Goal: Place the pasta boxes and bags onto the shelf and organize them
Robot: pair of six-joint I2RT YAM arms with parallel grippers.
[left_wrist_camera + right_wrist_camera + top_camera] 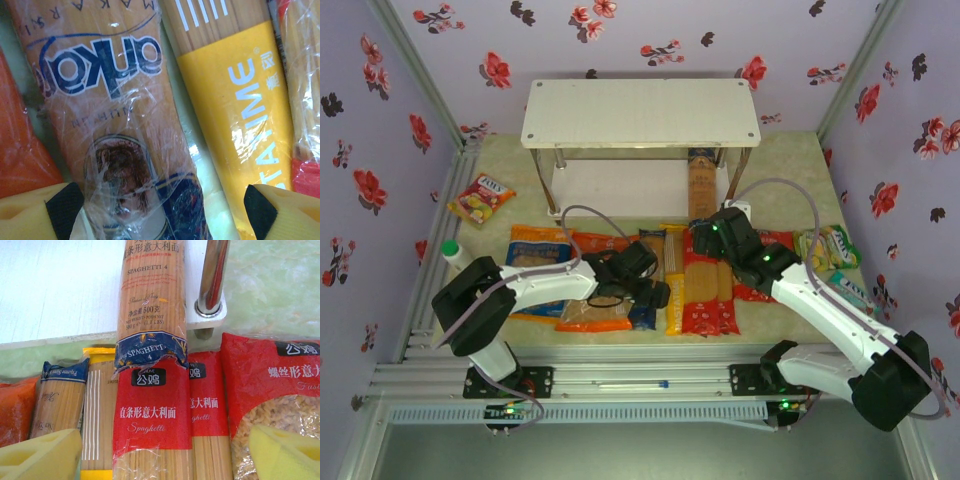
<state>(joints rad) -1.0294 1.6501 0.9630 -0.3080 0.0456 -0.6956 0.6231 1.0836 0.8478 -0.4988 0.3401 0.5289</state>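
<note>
The white shelf [640,110] stands at the back. One dark blue pasta box [150,300] lies on its lower board [60,285], its near end overlapping a red pasta box [152,410]. A second red box [207,410] and a red bag [275,390] lie to the right. My right gripper [162,460] hangs open above the red boxes, holding nothing. My left gripper [162,215] is open low over another dark blue box [110,100], fingertips either side of it. A yellow box [240,85] lies beside it, and an orange bag [20,160] is on its other side.
A blue-orange bag [535,260] lies at the left of the row. Snack packets sit at the left back [480,198] and at the right [830,245]. A white bottle [455,255] stands by the left wall. A metal shelf post [212,280] rises beside the shelved box.
</note>
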